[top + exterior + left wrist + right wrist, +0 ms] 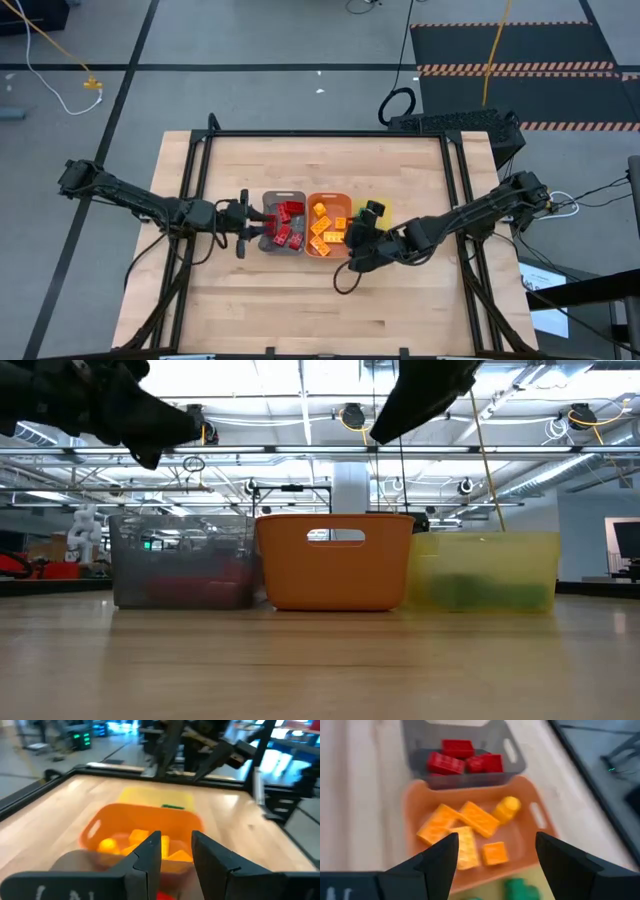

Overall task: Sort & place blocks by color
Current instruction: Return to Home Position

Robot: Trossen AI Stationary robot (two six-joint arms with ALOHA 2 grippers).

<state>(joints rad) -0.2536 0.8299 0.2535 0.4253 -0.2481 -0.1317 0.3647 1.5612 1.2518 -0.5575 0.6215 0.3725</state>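
Blocks [479,818] lie below right pincer [496,845]

Three trays stand in a row on the wooden table [320,160], side by side and close together: a grey tray [180,565], an orange tray [335,575] in the middle with a handle slot in its wall, and a translucent yellow tray [485,565]; a black metal frame [325,133] edges the tabletop; on the grey floor beyond lies a black mat [510,45] with orange-striped bands; a yellow cable [90,83] trails at the far left; ceiling lights [300,400] and pipework hang over the room behind.
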